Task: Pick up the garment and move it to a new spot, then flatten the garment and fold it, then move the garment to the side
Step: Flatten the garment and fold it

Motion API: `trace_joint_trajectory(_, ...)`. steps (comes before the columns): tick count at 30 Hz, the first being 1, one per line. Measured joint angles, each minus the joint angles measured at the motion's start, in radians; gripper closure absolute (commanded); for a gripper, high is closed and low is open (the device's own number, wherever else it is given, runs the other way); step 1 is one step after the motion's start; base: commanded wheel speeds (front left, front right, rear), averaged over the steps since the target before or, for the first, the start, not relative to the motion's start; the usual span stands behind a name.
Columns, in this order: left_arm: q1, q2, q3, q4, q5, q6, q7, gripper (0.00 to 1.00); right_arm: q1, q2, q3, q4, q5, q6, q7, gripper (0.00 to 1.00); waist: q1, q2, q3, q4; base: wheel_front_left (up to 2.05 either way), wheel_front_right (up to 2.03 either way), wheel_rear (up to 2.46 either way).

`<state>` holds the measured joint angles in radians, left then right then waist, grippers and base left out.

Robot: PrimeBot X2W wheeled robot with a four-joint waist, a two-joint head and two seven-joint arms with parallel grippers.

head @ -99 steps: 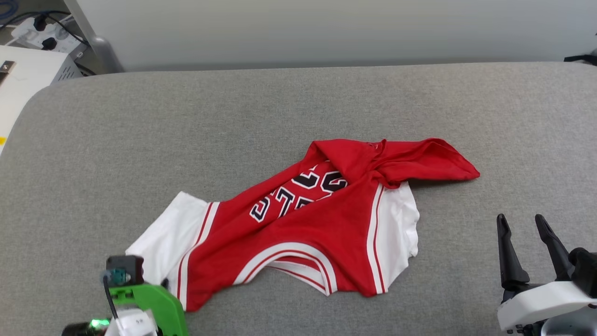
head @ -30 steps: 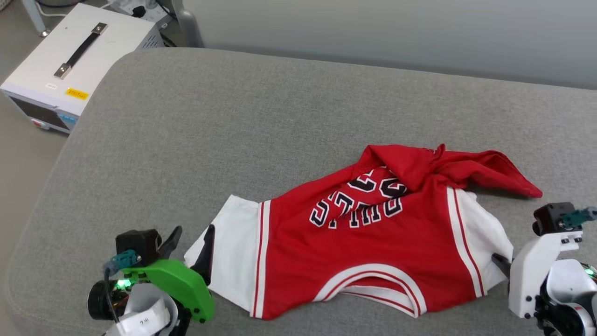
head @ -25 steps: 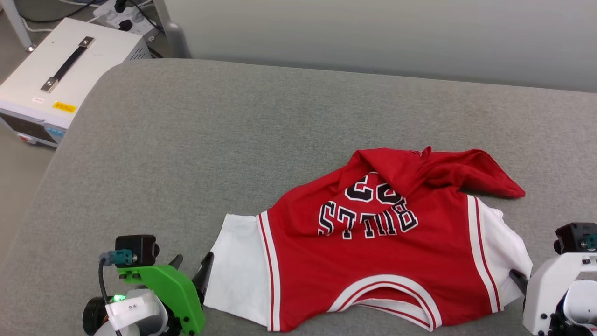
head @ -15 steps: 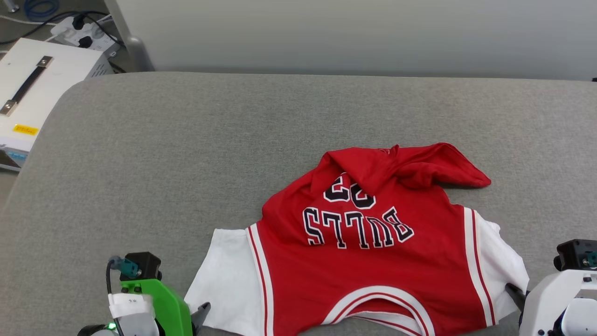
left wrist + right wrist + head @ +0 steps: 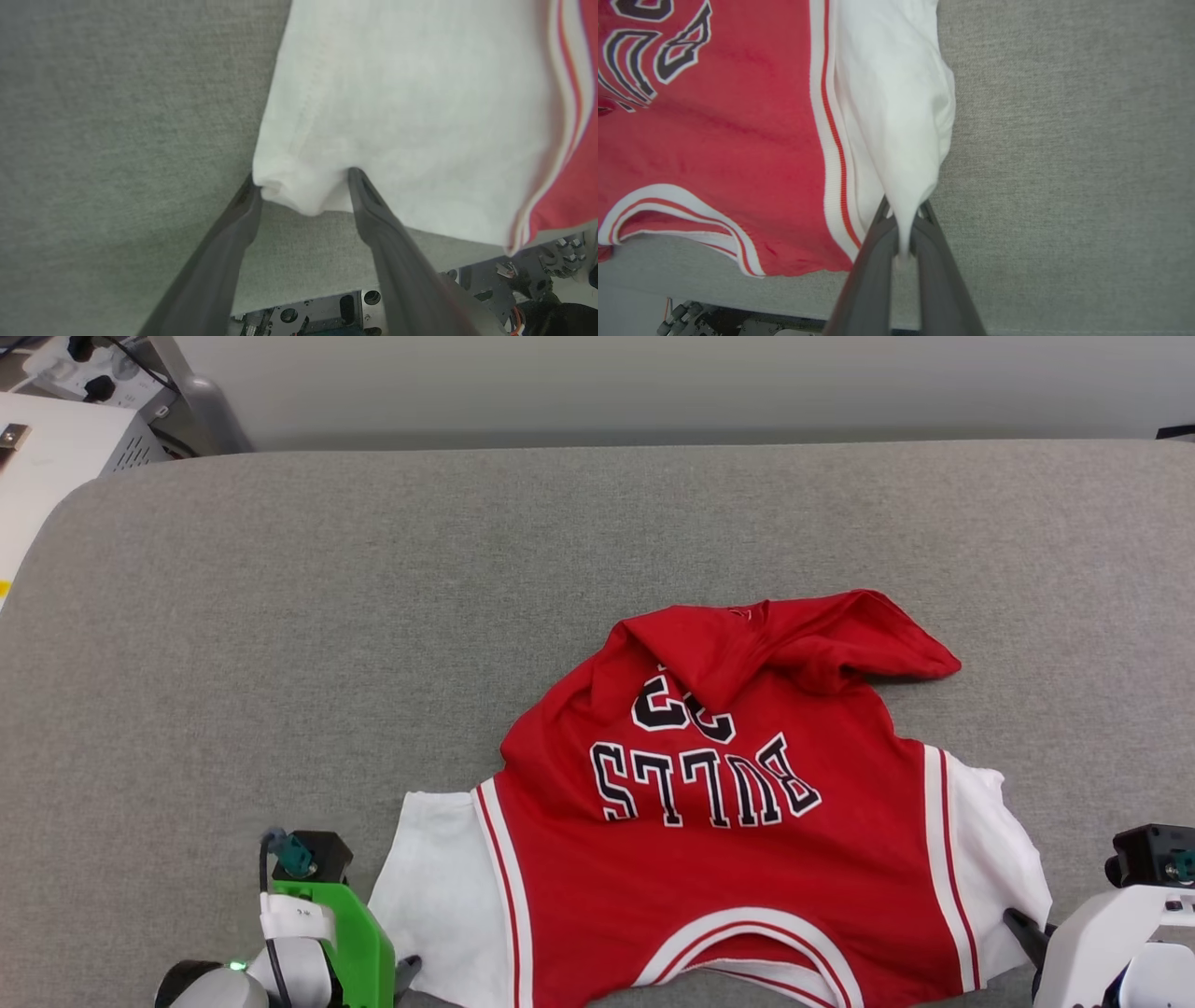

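Head view: garment print-up on grey cushion, near front edge, far end bunched; sleeves out toward each arm, likely for flattening.
Left wrist view: left gripper spread wide, straddling sleeve corner; unclamped, poised to pinch.
Right wrist view: right gripper clenched on other sleeve, fabric peaked taut; anchors that side.

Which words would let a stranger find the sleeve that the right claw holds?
A wide grey cushion carries a red garment with black letters and two white sleeves. Look at the sleeve on the robot's right side. Its corner is pinched in the shut right claw, while the other sleeve merely lies between the open fingers of the left claw.
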<state>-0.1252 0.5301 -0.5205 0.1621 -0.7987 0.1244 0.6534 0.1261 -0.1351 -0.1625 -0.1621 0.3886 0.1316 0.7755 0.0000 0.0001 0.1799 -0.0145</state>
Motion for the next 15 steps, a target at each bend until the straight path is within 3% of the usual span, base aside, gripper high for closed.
trace_joint_trajectory(1,-0.006,0.000,-0.005,0.006,0.006,-0.007,-0.002,0.99,0.000,0.001,-0.001,0.000,0.000,0.000,0.000,1.00,0.0000,0.0000,0.003,-0.001,0.00,0.00,0.00)
trace_joint_trajectory(8,-0.030,-0.031,-0.018,0.049,0.028,-0.027,-0.075,1.00,0.000,0.005,-0.014,0.002,-0.001,0.000,0.002,1.00,0.0000,0.0000,-0.001,0.005,0.00,0.00,0.00)
trace_joint_trajectory(15,-0.026,-0.034,0.013,-0.036,0.089,0.039,-0.195,1.00,-0.005,0.007,-0.022,-0.016,-0.007,0.000,-0.030,1.00,0.0000,-0.0001,-0.043,0.015,0.00,0.00,0.00)
